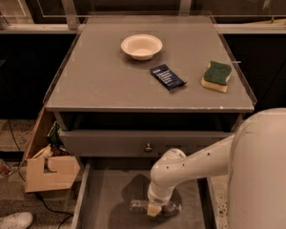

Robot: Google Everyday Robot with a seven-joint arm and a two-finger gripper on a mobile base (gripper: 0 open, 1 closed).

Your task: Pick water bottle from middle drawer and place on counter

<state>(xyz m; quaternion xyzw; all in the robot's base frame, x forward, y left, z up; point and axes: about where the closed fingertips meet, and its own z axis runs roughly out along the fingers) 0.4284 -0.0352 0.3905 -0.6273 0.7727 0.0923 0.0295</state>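
Gripper (155, 209) sat low in the open drawer, right down on the bottle, clenched on it. Behind, the grey counter (100, 75) carried a pale bowl (141, 46), a green-and-yellow sponge (217, 75) and a dark packet (167, 77). The drawer (105, 199) showed a bare grey floor. The bottle (138, 205) was held on its side just off that floor, clear plastic, its ends showing either side of the gripper.
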